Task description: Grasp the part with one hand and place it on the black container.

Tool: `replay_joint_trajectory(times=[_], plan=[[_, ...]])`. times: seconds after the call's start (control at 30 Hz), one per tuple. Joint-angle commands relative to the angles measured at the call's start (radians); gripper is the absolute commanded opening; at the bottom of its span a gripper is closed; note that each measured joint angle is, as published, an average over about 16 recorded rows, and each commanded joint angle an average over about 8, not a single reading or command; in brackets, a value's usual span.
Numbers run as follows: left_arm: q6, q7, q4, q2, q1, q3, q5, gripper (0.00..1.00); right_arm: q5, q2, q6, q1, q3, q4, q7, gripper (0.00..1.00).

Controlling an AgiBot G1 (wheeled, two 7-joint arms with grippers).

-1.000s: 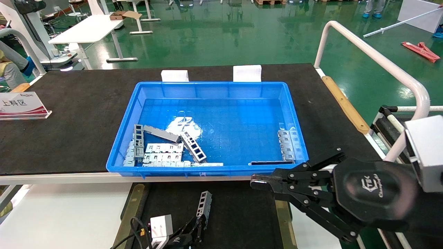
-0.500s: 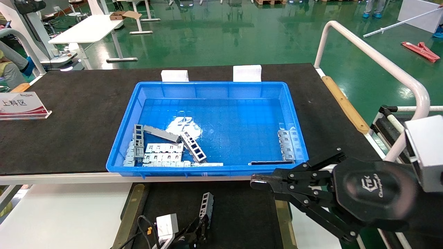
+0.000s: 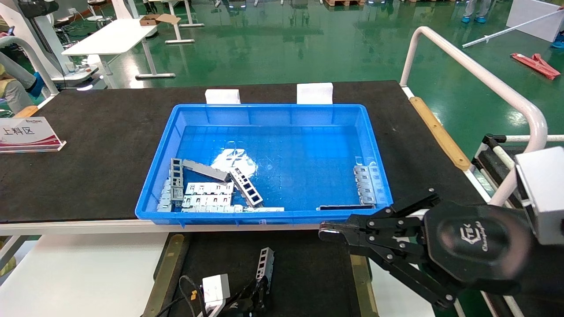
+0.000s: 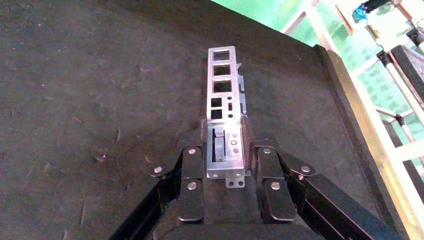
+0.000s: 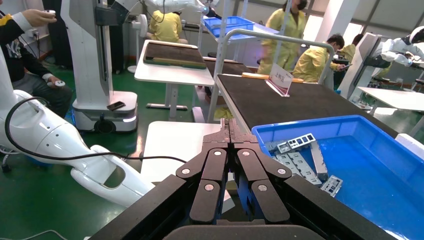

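1. Sign: a placard with red trim stood at the left edge of the table.

2. Black container: a felt-faced tray with brass-coloured side strips lay below the table's near edge, in front of the robot.

3. Left end effector: it sat low over the black container, toward that tray's near edge. Its fingers were clamped on the lower end of the part. In the head view only its tips and a white wrist box showed.

4. Part: a ladder-like metal channel with rectangular windows. It jutted forward out of the left end effector, over the felt. Whether its far end touched the felt could not be told.

5. Blue bin: it stood at the middle of the table. Further parts were heaped in its near left corner, and two more lay at its near right corner.

6. Right end effector: it was parked at the near right corner of the blue bin, with its tips together and nothing between them.

7. Progress, as judged: the grasp and the carry to the tray looked done. Setting the part down, letting go and drawing clear remained.
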Motion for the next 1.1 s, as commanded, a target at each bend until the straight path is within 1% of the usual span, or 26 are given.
replay_joint_trajectory(times=[0.03,0.47,0.6,0.73,0.9,1.1], plan=[[-0.001,-0.009,0.0,0.0,-0.001,0.003,0.006,1.0,0.0,0.0,0.0,0.0,0.0,0.0,0.0,1.0],[-0.003,-0.059,-0.021,-0.004,-0.009,0.019,0.061,1.0,0.0,0.0,0.0,0.0,0.0,0.0,0.0,1.0],[0.024,-0.059,-0.041,-0.014,-0.009,0.014,0.086,1.0,0.0,0.0,0.0,0.0,0.0,0.0,0.0,1.0],[0.075,-0.051,-0.066,-0.035,-0.003,0.005,0.106,1.0,0.0,0.0,0.0,0.0,0.0,0.0,0.0,1.0],[0.164,-0.055,-0.112,-0.098,0.015,0.012,0.108,1.0,0.0,0.0,0.0,0.0,0.0,0.0,0.0,1.0],[0.297,-0.102,-0.164,-0.228,0.021,0.071,0.082,1.0,0.0,0.0,0.0,0.0,0.0,0.0,0.0,1.0]])
